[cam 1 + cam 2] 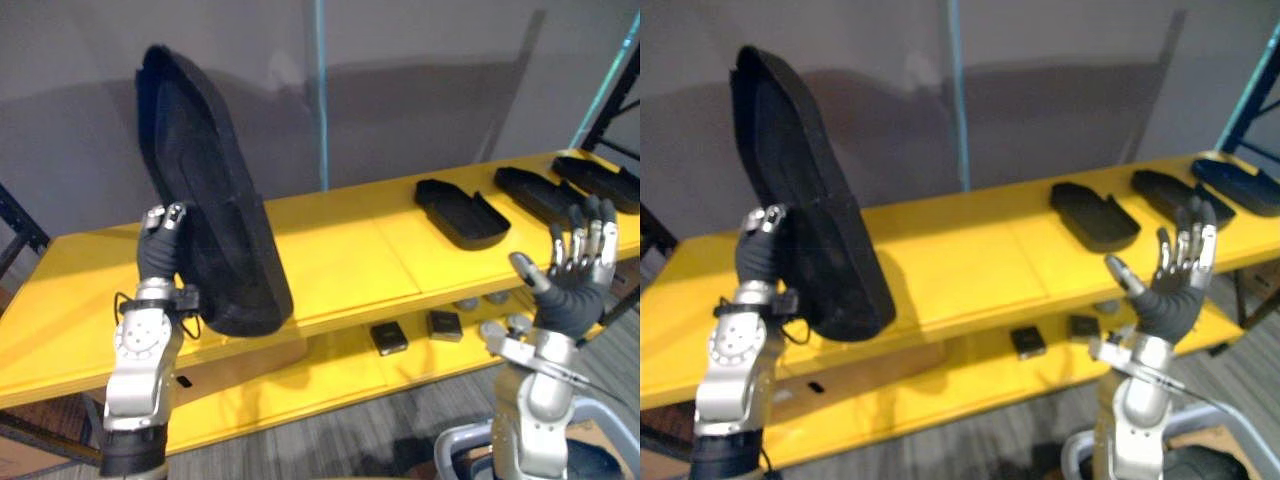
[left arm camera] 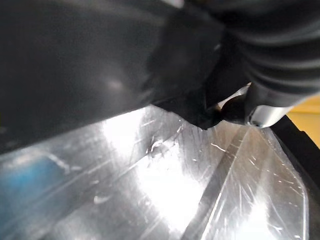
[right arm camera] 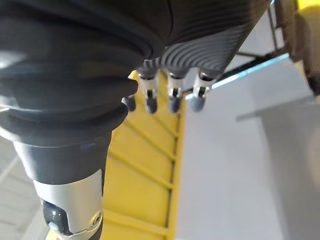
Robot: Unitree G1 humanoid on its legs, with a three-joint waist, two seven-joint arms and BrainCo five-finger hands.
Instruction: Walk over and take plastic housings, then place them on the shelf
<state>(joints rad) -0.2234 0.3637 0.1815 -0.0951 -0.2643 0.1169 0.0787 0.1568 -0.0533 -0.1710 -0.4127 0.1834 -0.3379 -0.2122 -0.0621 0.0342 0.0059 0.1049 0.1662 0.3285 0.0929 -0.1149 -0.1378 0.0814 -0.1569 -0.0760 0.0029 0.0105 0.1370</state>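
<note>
There, three housings (image 1: 460, 212) flat on shelf (image 1: 350, 262)

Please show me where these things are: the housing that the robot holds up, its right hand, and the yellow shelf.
held housing (image 1: 215, 190): left eye view, middle of its black face.
right hand (image 1: 575, 292): left eye view, dark cover below the fingers.
yellow shelf (image 1: 340, 250): left eye view, bare part of its top board.
</note>
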